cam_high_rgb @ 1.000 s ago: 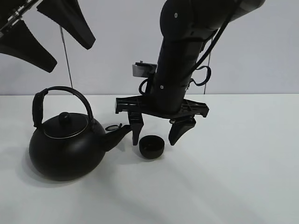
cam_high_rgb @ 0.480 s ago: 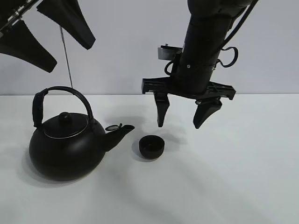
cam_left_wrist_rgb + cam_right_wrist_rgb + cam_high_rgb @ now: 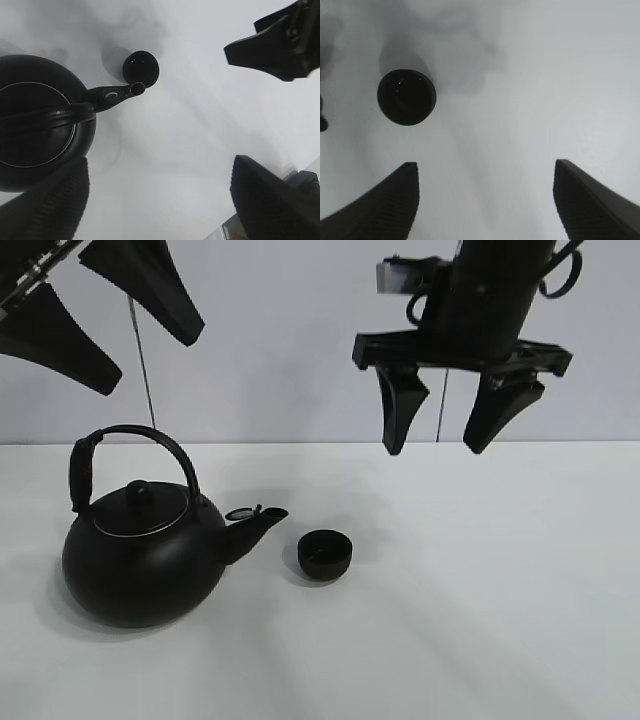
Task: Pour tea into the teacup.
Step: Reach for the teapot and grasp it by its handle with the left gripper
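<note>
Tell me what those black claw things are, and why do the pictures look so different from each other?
They belong to a robot with two arms. Each arm ends in a hand with two black fingers. The wide picture comes from a camera mounted high up, looking at the whole white table. There the left hand hangs at the top left and the right hand at the top right, well above the table. The other two pictures come from small cameras on the robot's wrists, looking down past its own fingers. On the table stand a big black kettle and, just in front of its spout, a tiny black teacup. Both hands are open and hold nothing.
</note>
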